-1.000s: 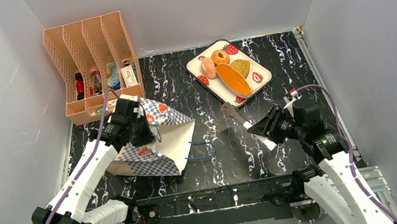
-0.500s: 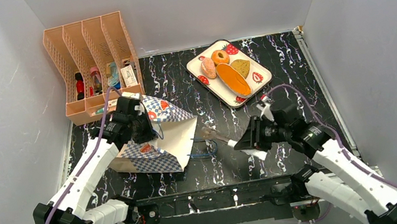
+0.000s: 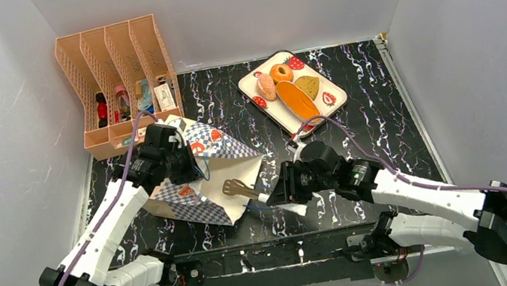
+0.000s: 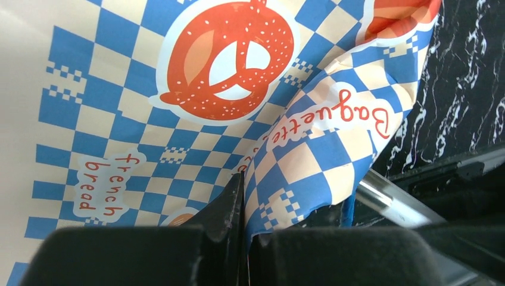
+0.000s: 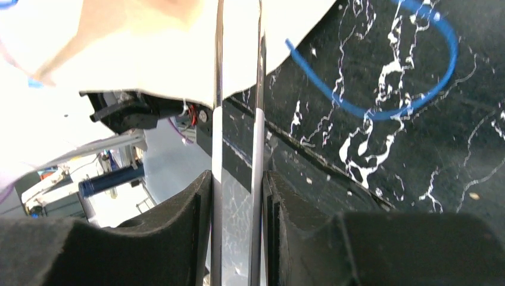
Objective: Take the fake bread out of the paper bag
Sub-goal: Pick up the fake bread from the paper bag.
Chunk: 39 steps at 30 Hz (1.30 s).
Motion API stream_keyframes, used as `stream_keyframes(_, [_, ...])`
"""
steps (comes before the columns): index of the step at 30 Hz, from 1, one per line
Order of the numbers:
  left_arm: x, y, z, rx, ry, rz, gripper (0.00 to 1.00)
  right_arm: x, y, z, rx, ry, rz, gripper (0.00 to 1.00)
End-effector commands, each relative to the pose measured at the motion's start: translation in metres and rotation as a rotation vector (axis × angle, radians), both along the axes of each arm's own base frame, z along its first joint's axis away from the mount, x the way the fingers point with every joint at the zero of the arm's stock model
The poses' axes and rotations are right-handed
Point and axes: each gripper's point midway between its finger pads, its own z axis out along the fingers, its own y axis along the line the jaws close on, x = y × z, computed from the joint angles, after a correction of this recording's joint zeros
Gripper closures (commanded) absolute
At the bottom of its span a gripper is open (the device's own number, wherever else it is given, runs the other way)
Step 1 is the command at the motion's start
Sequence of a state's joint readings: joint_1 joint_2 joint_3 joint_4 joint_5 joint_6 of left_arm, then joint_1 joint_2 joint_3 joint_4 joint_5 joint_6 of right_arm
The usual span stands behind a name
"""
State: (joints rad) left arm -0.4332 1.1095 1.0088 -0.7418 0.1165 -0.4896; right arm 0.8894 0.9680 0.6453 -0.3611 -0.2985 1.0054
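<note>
The paper bag lies tilted on the black table, its mouth facing right. My left gripper is shut on the bag's upper edge, and in the left wrist view the chequered paper is pinched between the fingers of that gripper. My right gripper is shut on metal tongs whose tips reach the bag's mouth. Seen from the right wrist, the two tong arms run between the pads of that gripper toward the cream paper. A donut, loaf, toast and roll of fake bread lie on a tray. The bag's inside shows through its open mouth.
The strawberry-print tray sits at the back right of centre. A peach file rack stands at the back left, just behind the bag. A blue cord handle loops on the table by the bag's mouth. Grey walls close in on both sides.
My right arm has swung left across the table with the tongs, bringing their tips from mid-table to the bag's mouth. The left gripper has kept its hold on the bag.
</note>
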Motion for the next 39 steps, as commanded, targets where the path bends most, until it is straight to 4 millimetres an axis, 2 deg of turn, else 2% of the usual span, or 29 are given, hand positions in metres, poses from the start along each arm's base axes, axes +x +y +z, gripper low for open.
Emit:
stream_keyframes(1, [-0.021,-0.004,0.026,-0.061,-0.032,-0.092,1.0,0.036,0.031,0.048,0.161,-0.128,-0.084,0.71])
stream_keyframes(9, [-0.043,-0.002,0.028,-0.089,-0.029,-0.137,1.0,0.045,0.051,0.019,0.201,-0.06,-0.137,0.69])
stream_keyframes(14, [-0.042,-0.005,0.028,-0.099,-0.022,-0.142,1.0,0.049,0.067,0.01,0.204,-0.033,-0.148,0.67])
stream_keyframes(19, [-0.04,-0.005,0.03,-0.107,-0.037,-0.135,1.0,0.052,0.071,-0.001,0.214,0.03,-0.198,0.65])
stream_keyframes(28, [-0.041,-0.006,0.024,-0.12,-0.037,-0.122,1.0,0.053,0.073,-0.004,0.296,0.123,-0.266,0.64])
stream_keyframes(39, [-0.044,-0.007,0.028,-0.131,-0.038,-0.126,1.0,0.062,0.091,0.0,0.343,0.151,-0.272,0.62])
